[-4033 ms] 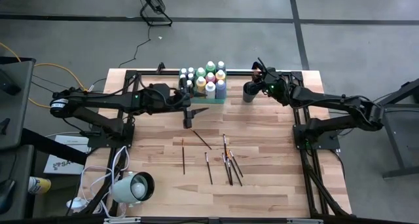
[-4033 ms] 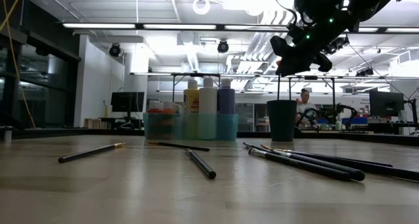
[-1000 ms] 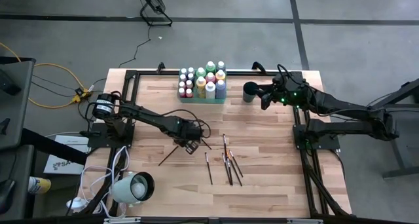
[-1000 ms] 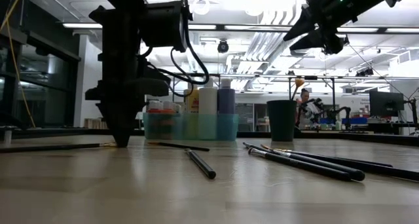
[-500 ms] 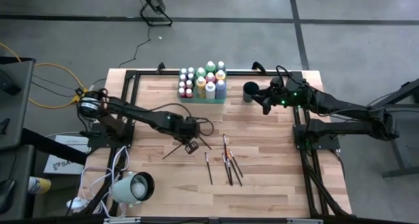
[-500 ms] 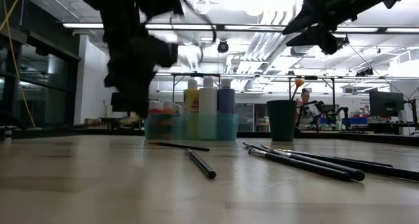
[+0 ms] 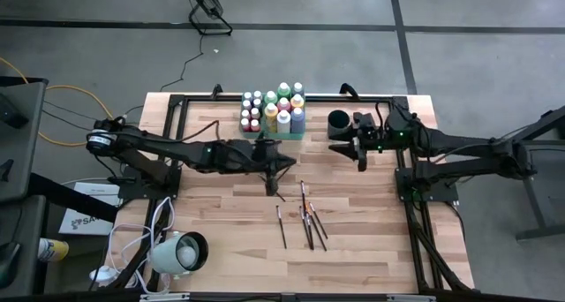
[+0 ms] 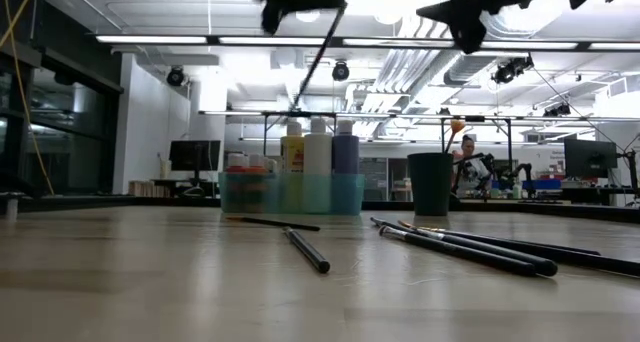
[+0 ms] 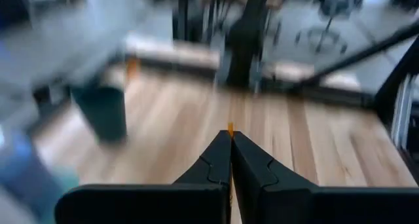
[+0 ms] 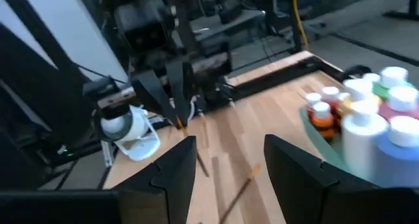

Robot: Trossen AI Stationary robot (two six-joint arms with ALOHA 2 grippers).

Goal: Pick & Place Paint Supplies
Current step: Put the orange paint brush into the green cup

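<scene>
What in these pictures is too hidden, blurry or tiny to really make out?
- Brush held by the left gripper: in the high view the arm covers most of it.
- Left wrist view: motion blur smears the cup and table.
- Right gripper: cut off by the top edge in the low view.
- Bottles: labels too small in the high view; the tray hides the short ones in the low view.

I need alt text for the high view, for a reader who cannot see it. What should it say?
Seen from above, the left gripper, shut on a thin paintbrush, is above the middle of a wooden table. The right gripper is open beside a dark cup. Paint bottles stand in a green tray; more brushes lie on the table.
</scene>
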